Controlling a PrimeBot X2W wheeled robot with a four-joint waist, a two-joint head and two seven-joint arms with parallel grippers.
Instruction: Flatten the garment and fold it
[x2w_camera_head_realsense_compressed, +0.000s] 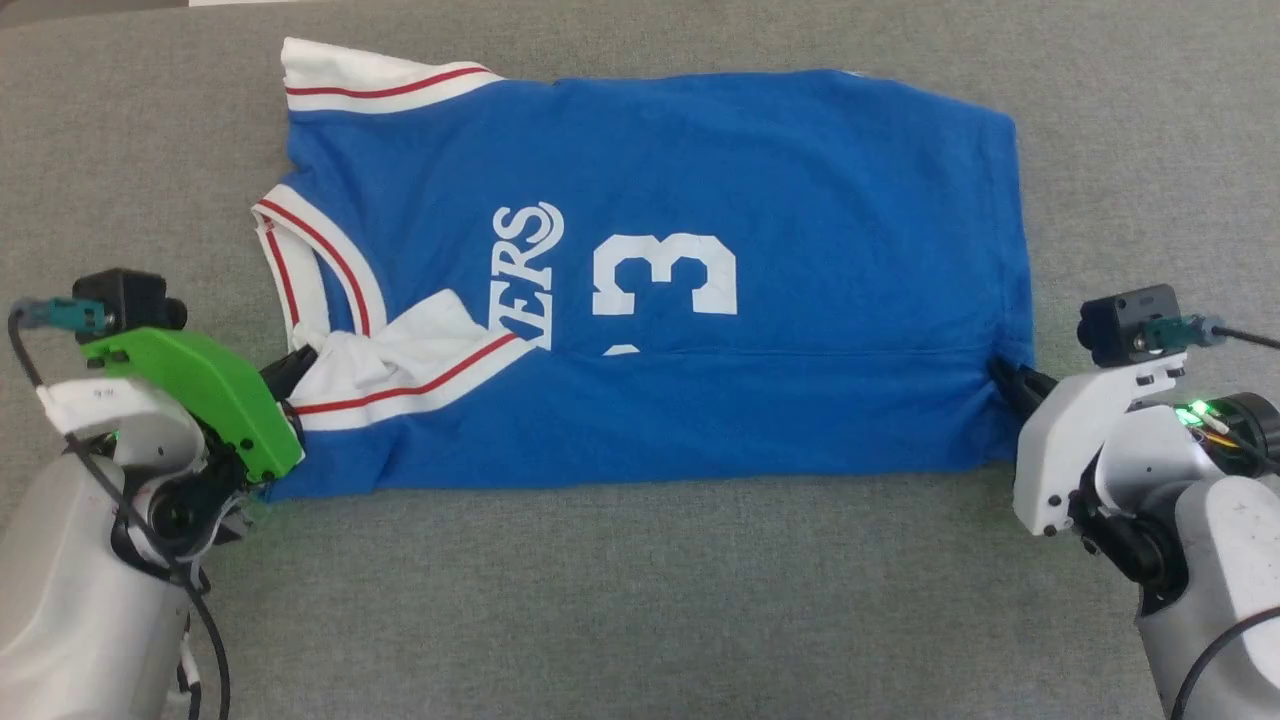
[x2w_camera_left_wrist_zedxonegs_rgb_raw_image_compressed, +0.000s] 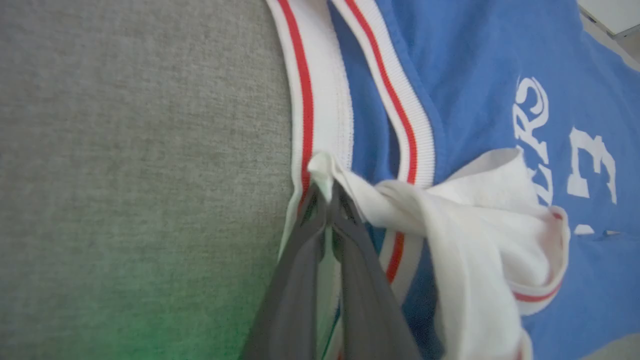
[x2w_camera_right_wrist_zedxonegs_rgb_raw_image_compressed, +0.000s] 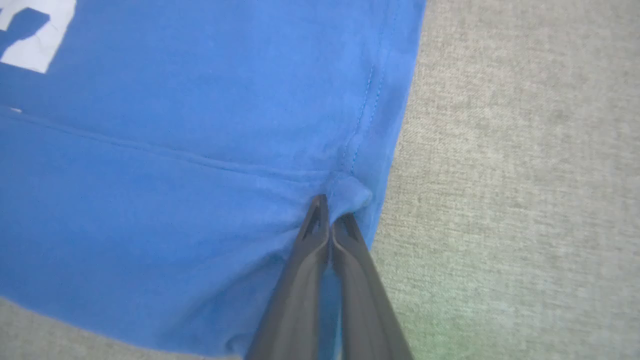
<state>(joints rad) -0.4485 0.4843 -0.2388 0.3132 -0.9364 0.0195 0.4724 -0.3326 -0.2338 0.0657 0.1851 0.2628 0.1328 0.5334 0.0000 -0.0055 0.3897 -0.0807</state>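
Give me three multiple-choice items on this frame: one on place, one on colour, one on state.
1. Where does the left end effector grip the garment?
A. the blue hem
B. white fabric by the red-striped trim
C. the numeral
2. What colour is the numeral 3?
A. white
B. red
C. black
3. How is the right end effector?
A. open above the cloth
B. shut on the garment's blue edge
C. shut on nothing
Key: 1 B, white cloth bunches at its tips; 2 A, white print on blue; 3 B, blue cloth puckers between its closed fingers.
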